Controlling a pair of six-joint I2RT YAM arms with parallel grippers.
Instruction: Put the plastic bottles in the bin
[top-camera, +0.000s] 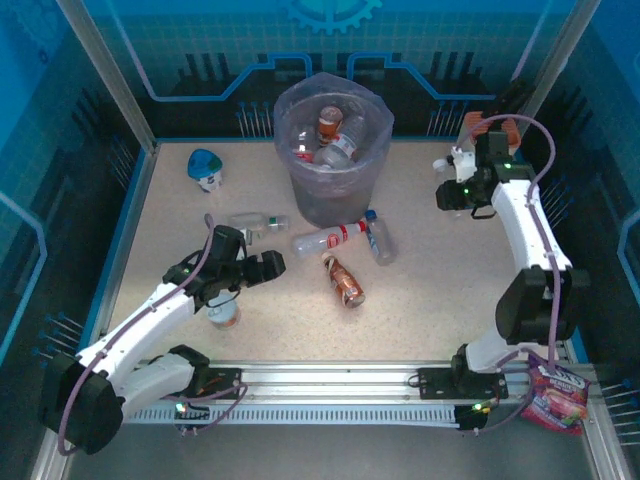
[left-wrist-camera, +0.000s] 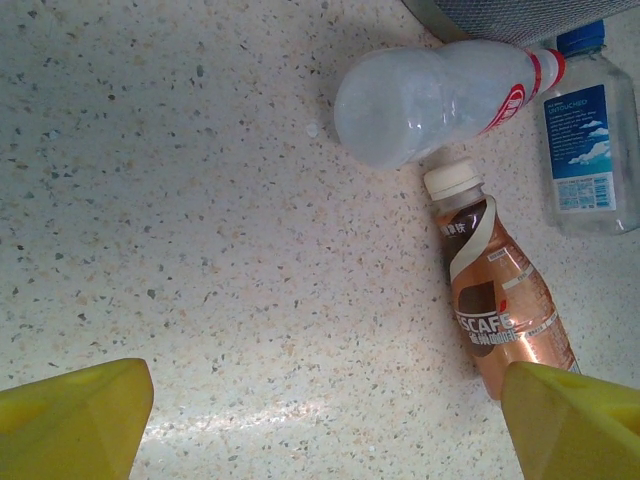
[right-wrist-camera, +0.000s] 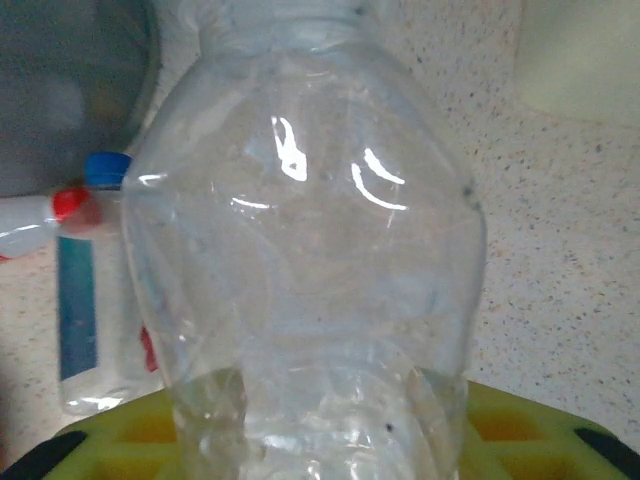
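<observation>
The copper-brown bottle (left-wrist-camera: 497, 300) is laid flat on the table (left-wrist-camera: 200, 200) near the bin (top-camera: 335, 200), cap toward it. It is found off to the right of the left gripper (left-wrist-camera: 325, 395), whose jaws are spread wide across the bottle's long axis. A clear bottle (right-wrist-camera: 310, 250) is pinched by the right gripper (top-camera: 452, 188).
</observation>
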